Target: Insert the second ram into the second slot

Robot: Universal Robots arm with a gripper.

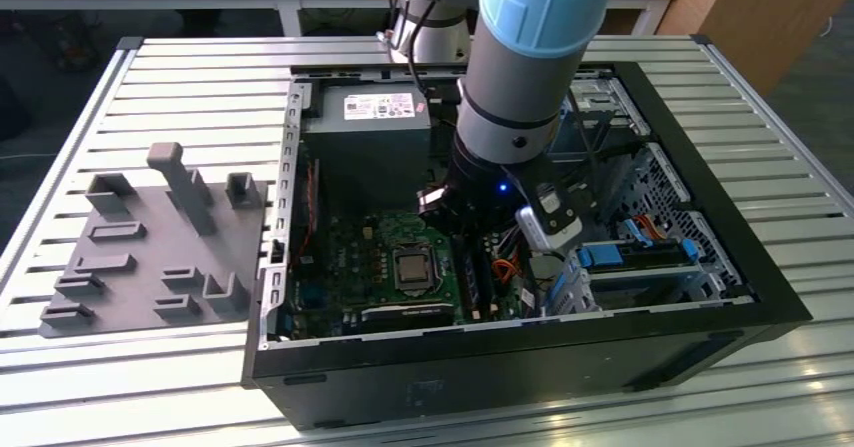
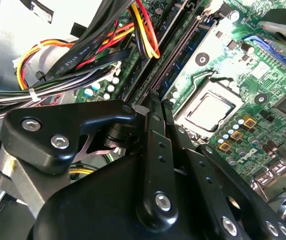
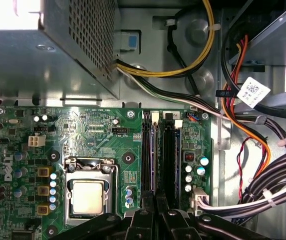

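Reaching down into the open computer case (image 1: 534, 377), the arm (image 1: 527, 77) brings its gripper (image 3: 157, 200) just over the far part of the memory slots (image 3: 168, 155). The slots are long and narrow. They run toward the power supply (image 1: 367, 127), beside the processor socket (image 3: 88, 192).

The second ram I cannot pick out with certainty. A thin bluish strip (image 3: 153, 155) lies along the slots with the same long axis, but whether it is the stick on its edge or a part of a slot is not clear. The jaws are shut or nearly so, but whether they are clenched on something I also cannot tell from either wrist view. In the exterior view the arm hides the place.

The case holds the green motherboard (image 1: 374, 257), bundled cables (image 3: 262, 190) and drive bays with blue latches (image 1: 621, 257). On the slatted table (image 1: 174, 97), at the exterior view's left, lies a grey tray (image 1: 147, 287) with upright holders.
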